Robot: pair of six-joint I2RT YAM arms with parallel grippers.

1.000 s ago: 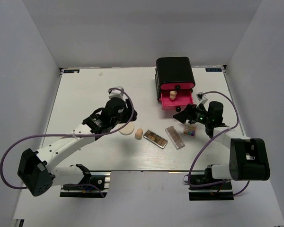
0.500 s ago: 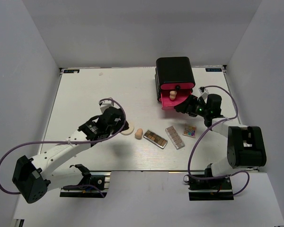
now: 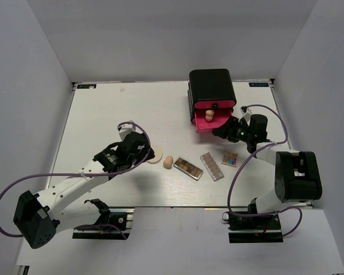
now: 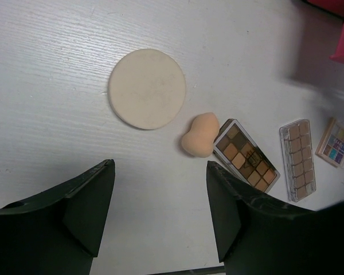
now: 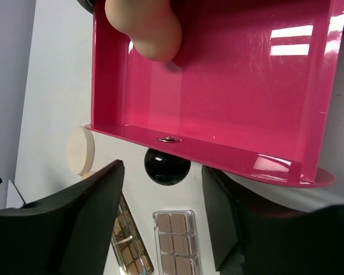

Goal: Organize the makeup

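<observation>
Right gripper [image 5: 163,169], fingers spread, has left the multicolour palette [image 3: 230,158] on the table [image 3: 103,114] and gone to its 12 o'clock, straddling the knob [image 5: 167,166] of the pink drawer [image 5: 229,86] that holds one egg sponge [image 5: 146,28]; left gripper [image 4: 159,172], also spread, hovers with the puff [image 4: 147,88] at 3 o'clock, so most stowing looks undone.

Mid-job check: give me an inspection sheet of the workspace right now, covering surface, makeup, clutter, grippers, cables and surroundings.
Surface: white table.
Job's things: round puff, egg sponge, brown palette, clear palette and multicolour palette lie on the table; second sponge sits in the open pink drawer of the black box; lavender stick not seen.
Clutter: nothing seen.
Grippers: left gripper open above the table near the puff; right gripper open, drawer knob between its fingers.
Cables: purple cables loop off both arms.
Surroundings: plain grey walls.
</observation>
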